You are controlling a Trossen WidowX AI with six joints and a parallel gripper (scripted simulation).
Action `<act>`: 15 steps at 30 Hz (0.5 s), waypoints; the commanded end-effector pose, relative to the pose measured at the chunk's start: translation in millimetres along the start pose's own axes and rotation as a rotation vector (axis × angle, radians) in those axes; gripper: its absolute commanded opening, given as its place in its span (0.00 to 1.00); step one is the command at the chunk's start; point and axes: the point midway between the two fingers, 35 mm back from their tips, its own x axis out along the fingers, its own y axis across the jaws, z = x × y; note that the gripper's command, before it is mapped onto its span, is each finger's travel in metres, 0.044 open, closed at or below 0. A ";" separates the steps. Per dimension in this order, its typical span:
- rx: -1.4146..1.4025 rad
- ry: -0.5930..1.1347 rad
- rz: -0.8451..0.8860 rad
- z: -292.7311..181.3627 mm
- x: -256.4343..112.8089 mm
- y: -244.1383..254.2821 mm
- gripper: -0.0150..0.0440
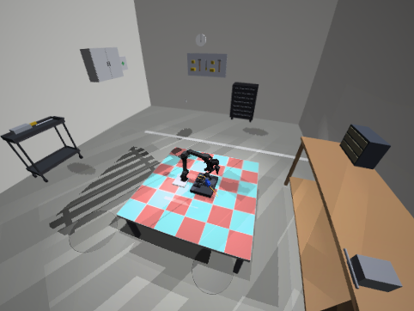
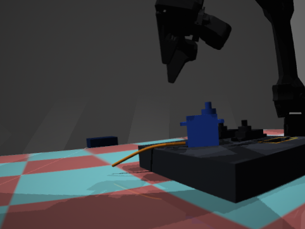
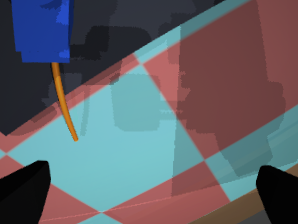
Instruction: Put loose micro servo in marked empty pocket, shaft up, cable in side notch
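The blue micro servo (image 1: 208, 183) (image 2: 202, 131) (image 3: 42, 30) stands upright on top of the dark deck (image 1: 201, 192) (image 2: 190, 167) (image 3: 22, 100), its output shaft up and its ears well above the deck. Its orange cable (image 2: 136, 154) (image 3: 62, 97) runs out over the deck's edge. A yellow-outlined pocket (image 2: 269, 142) lies farther back on the deck, to the right of the servo in the exterior view. My gripper (image 2: 168, 72) (image 3: 158, 175) is open and empty, above and to one side of the servo. In the wrist view the servo is at the upper left, beyond the fingers.
Black servo-like parts (image 2: 244, 129) stand on the deck between the blue servo and the pocket. The arm's base stands by a white plate (image 1: 179, 183) beside the deck. The checkered table (image 1: 191, 229) carries the deck; a wooden bench (image 1: 361, 206) is at the right.
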 end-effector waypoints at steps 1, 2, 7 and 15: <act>0.012 -0.100 0.063 10.0 7.8 15.0 1.00; 0.017 -0.128 0.082 13.1 9.6 19.6 1.00; 0.043 -0.271 0.173 28.7 15.6 41.9 1.00; 0.051 -0.314 0.199 34.8 21.1 49.9 1.00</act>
